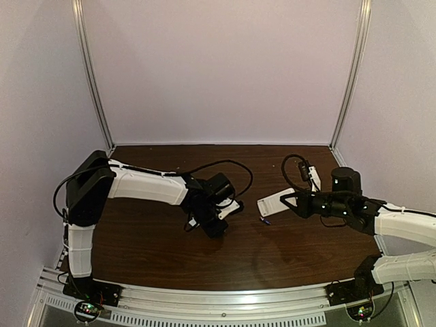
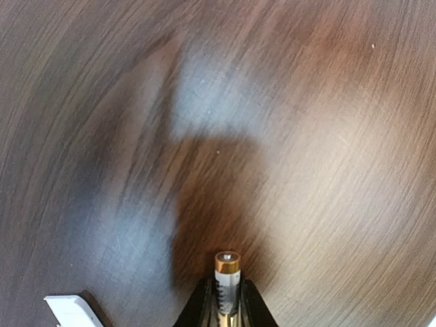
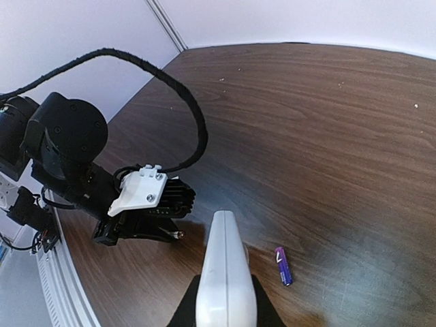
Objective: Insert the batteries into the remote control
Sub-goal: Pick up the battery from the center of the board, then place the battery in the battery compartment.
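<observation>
The left pincer [image 2: 227, 291] is clamped on the gold battery [image 2: 227, 269], which pokes out past the fingertips with its capped end forward, in line with the pincer. The right pincer [image 3: 225, 308] is clamped on the near end of the remote [image 3: 223, 259]. The rest of the remote juts out toward the middle of the counter [image 1: 170, 259]. I cannot tell whether its free end touches the wood.

In the top view the remote lies at about 3 o'clock from the left pincer, a little apart, with its long axis running roughly 8 to 2 o'clock and its free end pointing at the left arm. The gold battery must therefore travel toward 3 o'clock and turn to match whichever way the battery slot runs, which is not visible here.

The purple battery [image 3: 283, 266] lies loose on the counter just beside the remote's free end, at about 5 o'clock from it in the top view and clearly at an angle to it. The right arm is nearer to it, but that pincer is occupied.
</observation>
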You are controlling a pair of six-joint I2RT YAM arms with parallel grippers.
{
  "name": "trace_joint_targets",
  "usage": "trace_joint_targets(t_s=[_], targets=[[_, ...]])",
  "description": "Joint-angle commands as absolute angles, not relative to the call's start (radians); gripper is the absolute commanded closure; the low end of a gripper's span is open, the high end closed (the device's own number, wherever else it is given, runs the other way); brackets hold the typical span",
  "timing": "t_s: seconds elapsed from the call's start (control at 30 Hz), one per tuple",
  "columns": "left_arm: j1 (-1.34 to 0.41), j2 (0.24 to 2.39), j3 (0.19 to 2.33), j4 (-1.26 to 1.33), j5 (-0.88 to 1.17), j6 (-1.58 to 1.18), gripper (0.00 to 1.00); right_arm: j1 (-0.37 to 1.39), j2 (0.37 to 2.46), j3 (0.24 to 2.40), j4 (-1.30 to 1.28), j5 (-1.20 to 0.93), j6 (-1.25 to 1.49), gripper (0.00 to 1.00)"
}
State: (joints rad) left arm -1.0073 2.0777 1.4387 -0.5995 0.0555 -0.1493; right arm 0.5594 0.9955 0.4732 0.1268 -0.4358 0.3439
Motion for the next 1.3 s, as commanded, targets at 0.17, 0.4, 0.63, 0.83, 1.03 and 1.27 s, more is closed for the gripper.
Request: trace_joint_targets(t_s=[0.17, 0.4, 0.63, 0.83, 1.03, 1.27], targets=[[-1.006, 2.063, 1.352, -0.624, 0.033, -0.143, 0.95, 0.554, 1.040, 0.432, 0.282, -0.548, 0.443, 1.00], [-0.981, 1.900, 1.221, -0.445, 0.041, -0.199, 1.00, 0.554, 1.016, 0.370, 0.409, -0.540, 0.483, 1.00], [-0.961, 1.606, 0.974, 0.053, -0.043, -0.302, 1.00, 0.561, 1.086, 0.292, 0.693, -0.538, 0.573, 1.00], [-0.963, 1.453, 0.752, 0.533, -0.147, -0.457, 1.00, 0.605, 1.204, 0.291, 0.899, -0.493, 0.676, 1.00], [-1.016, 1.504, 0.740, 0.689, -0.228, -0.443, 1.00, 0.668, 1.251, 0.352, 0.869, -0.388, 0.770, 1.00], [-1.054, 1.620, 0.782, 0.783, -0.248, -0.445, 1.00, 0.736, 1.223, 0.382, 0.789, -0.259, 0.825, 1.00]])
